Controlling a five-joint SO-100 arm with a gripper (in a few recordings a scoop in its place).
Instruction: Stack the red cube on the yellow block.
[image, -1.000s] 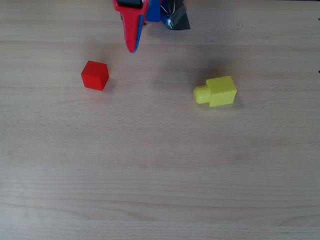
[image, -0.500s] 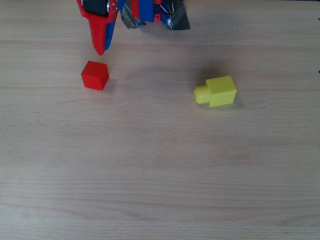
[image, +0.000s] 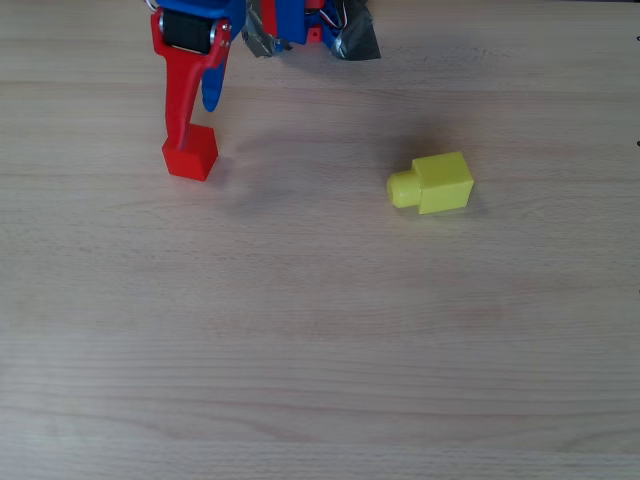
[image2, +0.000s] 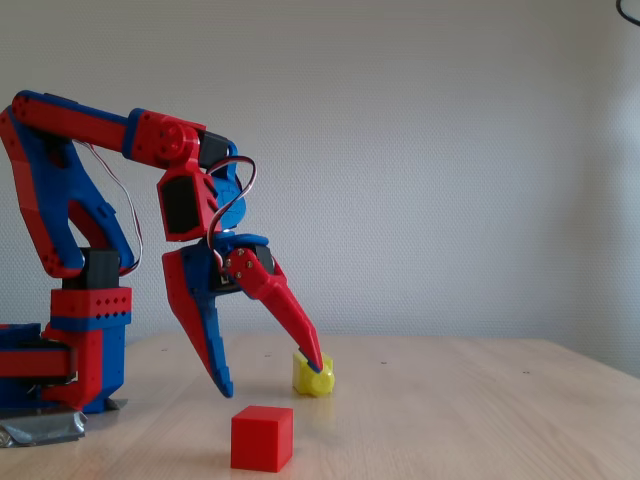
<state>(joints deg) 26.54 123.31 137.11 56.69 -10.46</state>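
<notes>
pale wood table (image: 320, 340) is seen bearing the red cube (image: 190, 153) at left in the overhead view, well apart from the yellow block (image: 432, 183). the gripper (image2: 270, 380) is held above the cube, fingers spread wide, nothing grasped.

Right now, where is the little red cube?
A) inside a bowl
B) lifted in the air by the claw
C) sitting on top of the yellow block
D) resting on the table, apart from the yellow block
D: the red cube sits on the wooden table, well away from the yellow block, with the open gripper poised above it.
</notes>
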